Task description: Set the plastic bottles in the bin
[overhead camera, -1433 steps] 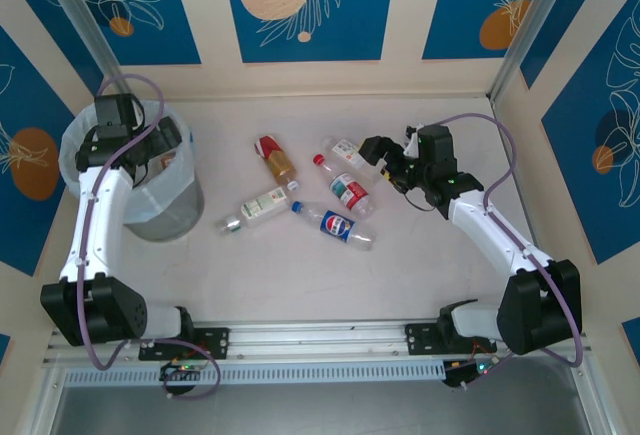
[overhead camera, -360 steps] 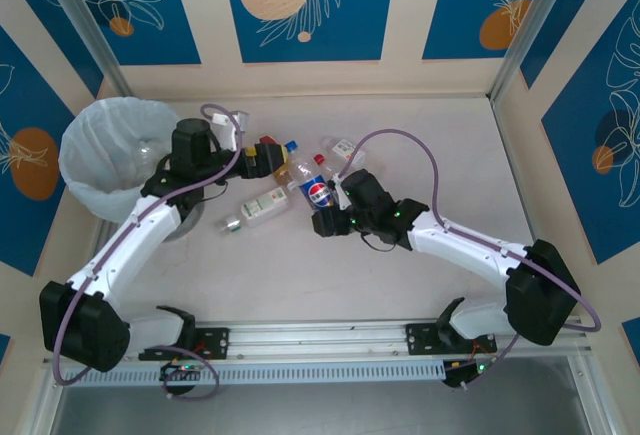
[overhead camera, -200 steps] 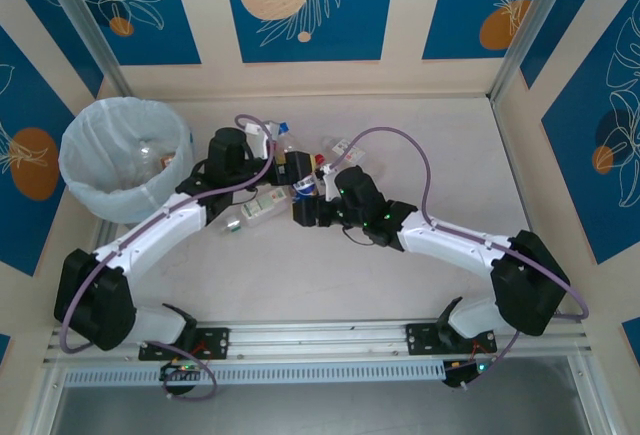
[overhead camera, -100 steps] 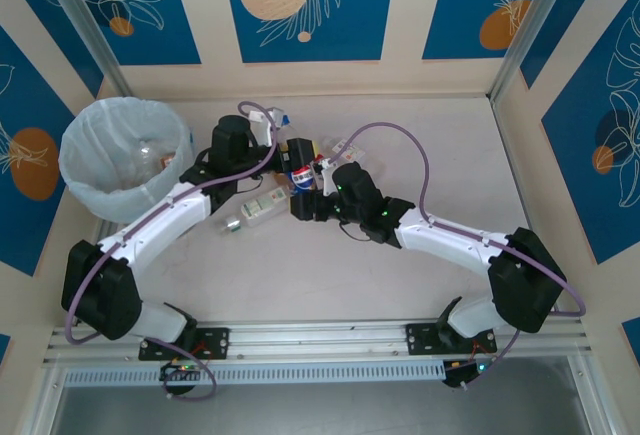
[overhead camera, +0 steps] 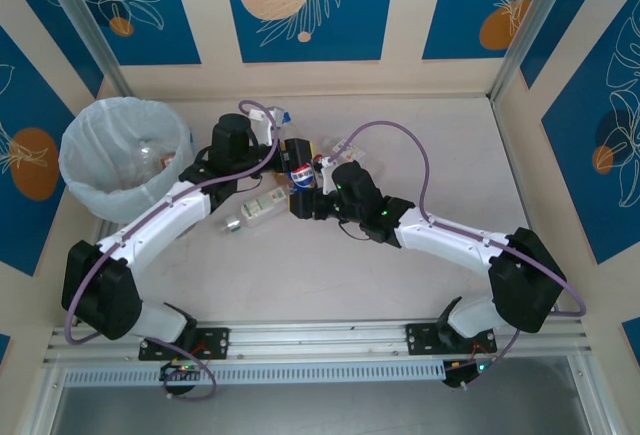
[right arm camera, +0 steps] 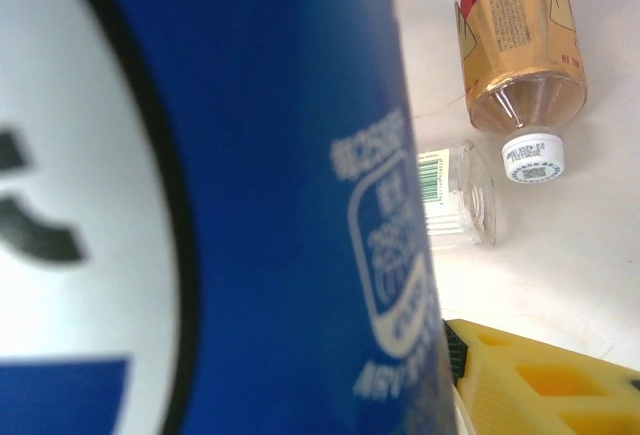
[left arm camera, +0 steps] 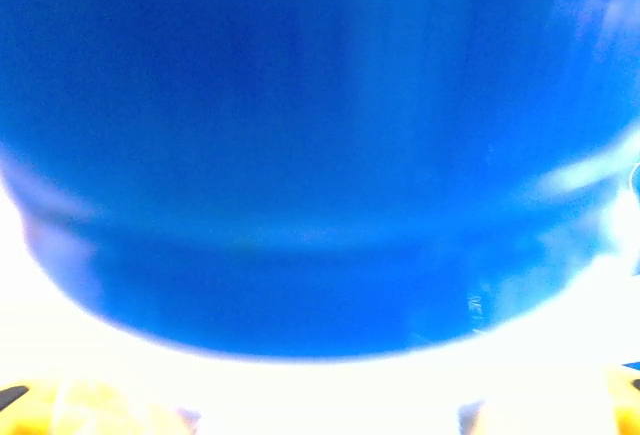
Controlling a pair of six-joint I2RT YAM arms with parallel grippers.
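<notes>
Blue-label bottle [overhead camera: 298, 178] clamped in right pincer [overhead camera: 302, 193], axis unclear; left pincer [overhead camera: 296, 163] at it, grip unclear. Green-white bottle [overhead camera: 262, 205]: cap near-left.

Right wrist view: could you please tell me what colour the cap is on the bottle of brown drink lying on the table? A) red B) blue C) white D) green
C: the bottle of brown drink ends in a white cap, turned toward the camera.

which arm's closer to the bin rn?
Left. Its forearm passes just beside the bin, with the left gripper at the blue-label bottle mid-table. The right gripper is at that bottle too, from the side away from the bin.
</notes>
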